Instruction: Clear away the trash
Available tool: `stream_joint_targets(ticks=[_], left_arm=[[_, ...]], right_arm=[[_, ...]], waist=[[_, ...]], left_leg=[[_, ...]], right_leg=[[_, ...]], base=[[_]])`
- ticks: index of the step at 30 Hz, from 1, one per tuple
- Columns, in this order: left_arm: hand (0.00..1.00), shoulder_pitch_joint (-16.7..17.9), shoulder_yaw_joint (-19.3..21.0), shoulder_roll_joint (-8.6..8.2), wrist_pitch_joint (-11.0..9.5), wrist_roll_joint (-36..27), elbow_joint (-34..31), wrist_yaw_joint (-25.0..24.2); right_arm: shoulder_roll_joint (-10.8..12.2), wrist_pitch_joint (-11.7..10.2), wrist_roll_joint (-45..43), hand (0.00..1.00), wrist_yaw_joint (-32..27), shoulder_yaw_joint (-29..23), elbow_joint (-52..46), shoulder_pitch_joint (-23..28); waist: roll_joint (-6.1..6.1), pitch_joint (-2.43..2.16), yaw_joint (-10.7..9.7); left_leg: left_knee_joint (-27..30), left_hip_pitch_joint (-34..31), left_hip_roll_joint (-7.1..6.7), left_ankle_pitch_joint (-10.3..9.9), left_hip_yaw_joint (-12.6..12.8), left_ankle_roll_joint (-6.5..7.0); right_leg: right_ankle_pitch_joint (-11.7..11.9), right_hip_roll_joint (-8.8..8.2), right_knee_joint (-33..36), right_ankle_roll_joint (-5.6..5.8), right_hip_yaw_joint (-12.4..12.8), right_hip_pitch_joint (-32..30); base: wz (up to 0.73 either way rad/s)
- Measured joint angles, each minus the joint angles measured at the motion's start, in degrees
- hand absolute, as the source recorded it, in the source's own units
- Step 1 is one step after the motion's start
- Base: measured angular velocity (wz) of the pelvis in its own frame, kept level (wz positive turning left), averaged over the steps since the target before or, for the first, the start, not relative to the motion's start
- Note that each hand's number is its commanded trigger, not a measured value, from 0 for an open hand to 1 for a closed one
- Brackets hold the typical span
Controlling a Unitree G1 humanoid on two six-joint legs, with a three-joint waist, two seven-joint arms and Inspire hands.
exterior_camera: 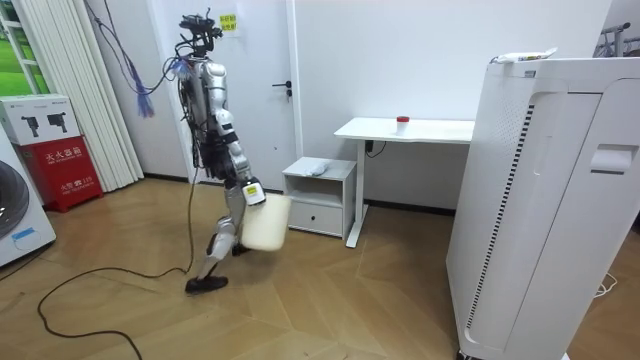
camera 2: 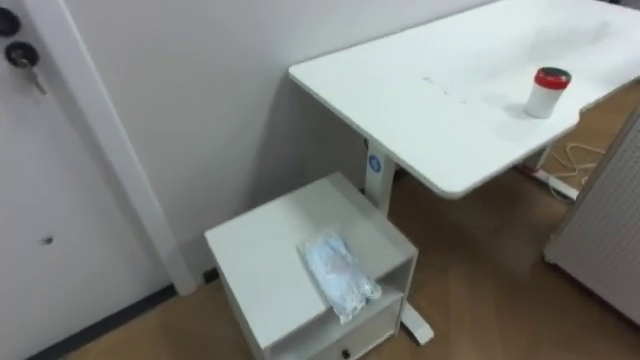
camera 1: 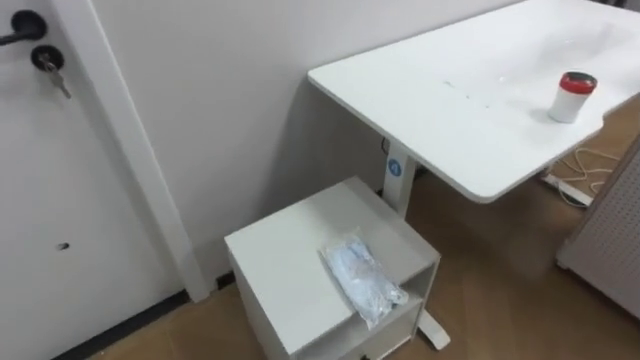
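Lying on top of the small white cabinet (camera 1: 285,250), near its front edge, is the garbage (camera 1: 362,278), a crumpled see-through plastic bag. A white desk (camera 1: 450,90) stands just beside the cabinet. A red-lidded jar (camera 1: 573,96) sits on it, well away from the cabinet. The robot stands near the cabinet. Its right hand (exterior_camera: 251,193) is at the top of a pale bin (exterior_camera: 266,222). Its fingers are closed on the bin.
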Motion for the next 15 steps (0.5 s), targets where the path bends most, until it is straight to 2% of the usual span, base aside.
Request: stream_joint_targets(ticks=[1, 2, 3, 4, 5, 6, 7, 8, 9, 10, 11, 13, 15], left_arm=[[0.00, -1.00, -0.82, 0.10, -0.06, 0.00, -0.21, 1.00], [0.00, -1.54, -1.47, 0.24, -0.07, 0.00, -0.62, 1.52], [0.00, -2.08, -1.96, 0.50, -0.44, 0.02, -2.22, 2.95], [0.00, -3.12, -2.31, 0.62, -1.53, -0.01, -3.00, 4.40], [0.00, -3.49, -2.53, 0.61, -1.92, -0.05, -3.69, 4.92], [0.00, -3.62, -2.61, 0.43, -2.90, -0.75, -5.84, 5.64], [0.00, -4.12, -2.63, 0.16, -3.99, -1.15, -7.95, 6.48], [0.00, -3.92, -3.24, 0.14, -4.83, -1.14, -10.30, 7.31], [0.00, -3.97, -3.74, 0.18, -4.99, -1.12, -11.31, 7.67], [0.00, -4.19, -4.43, -0.38, -5.32, -1.13, -12.27, 8.38], [0.00, -4.06, -4.89, -0.52, -5.65, -1.10, -12.86, 8.55], [0.00, -3.90, -4.70, -0.53, -7.52, -0.92, -13.64, 9.81], [0.00, -3.80, -4.84, -0.62, -7.86, -0.92, -15.15, 10.44]], right_arm=[[0.09, -0.71, -0.51, 1.00, 0.02, 0.59, -0.19, -0.54], [0.14, -1.05, -0.51, 1.00, 0.07, 1.10, -0.43, -0.74], [0.49, -1.41, -0.48, 1.00, 0.24, 1.79, -0.50, -1.96], [0.64, -1.96, -0.50, 1.00, 0.48, 2.49, -0.56, -2.82], [0.67, -2.42, -0.43, 1.00, 0.48, 2.92, -0.72, -3.02], [0.90, -3.26, -0.38, 1.00, 0.37, 3.32, -1.02, -3.28], [1.18, -4.22, -0.27, 1.00, 0.00, 3.49, -1.01, -3.03], [1.51, -5.31, -0.25, 1.00, -0.19, 3.72, -1.05, -2.51], [1.64, -5.81, -0.26, 1.00, -0.29, 3.85, -1.12, -2.34], [1.81, -6.75, -0.32, 1.00, -0.94, 3.95, -0.90, -2.08], [1.95, -6.92, -0.35, 1.00, -1.16, 4.07, -0.68, -1.91], [2.52, -8.48, -0.88, 1.00, -0.56, 5.96, 0.45, -2.52], [2.59, -9.01, -0.83, 1.00, -0.50, 6.22, 0.68, -2.66]], waist=[[0.69, 0.00, -0.08], [1.47, -0.23, 0.02], [1.34, 0.14, 0.53], [1.45, 0.34, 0.20], [1.64, 0.44, 0.10], [2.08, 0.41, -0.44], [1.99, 0.48, -0.81], [1.68, 0.33, -1.52], [1.62, 0.30, -1.75], [2.16, -0.07, -2.04], [2.44, -0.53, -1.95], [2.94, -0.21, -1.54], [2.83, -0.16, -1.75]], left_leg=[[-0.09, 1.65, 0.51, -1.22, -0.75, 0.08], [-0.31, 2.46, 0.81, -1.65, -1.10, 0.01], [-1.65, 4.07, 1.03, -1.90, -1.45, -0.38], [-2.67, 5.11, 1.67, -1.80, -1.86, -0.51], [-2.99, 5.39, 1.96, -1.81, -2.44, -0.63], [-3.59, 5.72, 2.70, -1.77, -3.90, -0.97], [-4.71, 6.46, 2.85, -1.56, -5.19, -1.49], [-5.55, 6.91, 2.86, -1.37, -5.60, -1.83], [-5.61, 7.06, 2.87, -1.54, -5.70, -2.13], [-5.60, 7.58, 3.77, -1.92, -5.93, -2.85], [-6.07, 7.94, 4.25, -1.89, -5.50, -3.21], [-8.92, 9.88, 4.86, -1.18, -5.18, -4.42], [-10.02, 10.20, 5.07, -0.63, -5.18, -5.26]], right_leg=[[6.09, -0.16, 4.60, -1.13, -0.74, -1.98], [6.93, -0.29, 6.13, -1.22, -1.26, -2.97], [4.71, -0.58, 8.29, -1.39, -1.61, -6.05], [1.61, -0.33, 7.46, -1.61, -2.96, -9.05], [0.37, 0.10, 6.00, -1.67, -3.31, -10.25], [-1.20, 0.98, -0.33, -1.89, -4.38, -11.48], [-1.43, 1.50, -8.47, -1.98, -4.53, -12.17], [-0.91, 2.05, -18.66, -1.90, -4.40, -11.64], [0.61, 2.42, -23.92, -1.75, -3.98, -11.08], [4.33, 3.85, -27.01, -0.99, -4.13, -10.11], [4.65, 4.53, -28.76, -1.16, -4.23, -9.31], [5.38, 6.26, -31.86, -1.86, -4.21, -6.94], [5.43, 6.67, -32.85, -1.96, -4.17, -6.70]], base=[[-0.06], [-0.08], [0.00], [0.07], [0.40], [0.51], [0.74], [0.65], [0.67], [0.35], [0.09], [-0.19], [-0.08]])
